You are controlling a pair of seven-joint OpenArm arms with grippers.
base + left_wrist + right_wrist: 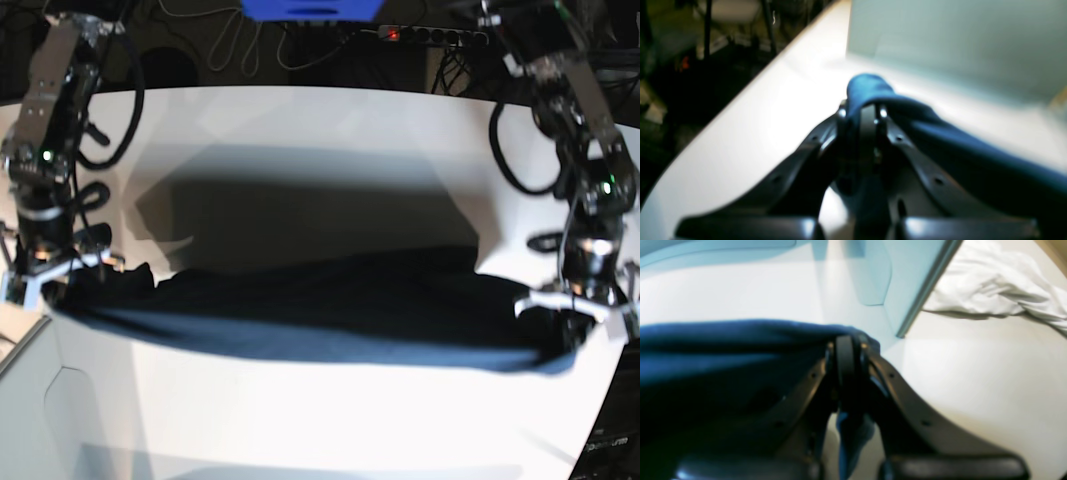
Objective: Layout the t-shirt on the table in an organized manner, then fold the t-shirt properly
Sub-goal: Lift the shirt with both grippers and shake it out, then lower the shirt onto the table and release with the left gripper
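We see the t-shirt (330, 315) stretched wide across the near part of the white surface (300, 120), held at each end by one arm. In the base view it forms a long dark navy band running from the left side of that view to the right, sagging slightly in the middle, with its lower edge lit paler blue. Its shadow falls on the surface behind it.

Our left claw (862, 111) is pressed together on a fold of the blue cloth; in the left wrist view a rounded bulge of fabric pokes up just beyond the tips, and the rest of the shirt trails off to the right and down. The white surface lies below it, with its curved edge running to the left and a pale grey box (957, 43) standing beyond.

Our right claw (846, 346) is likewise pinching the shirt; in the right wrist view the dark fabric spreads out to the left from the tips, and a small strip of blue hangs down between the fingers. Beyond it stands a pale blue-grey panel with a metal edge (927, 290), and a crumpled white cloth (993, 286) lies further off at the upper right.

All three views are somewhat blurred, so we cannot tell which part of the shirt each claw has hold of.
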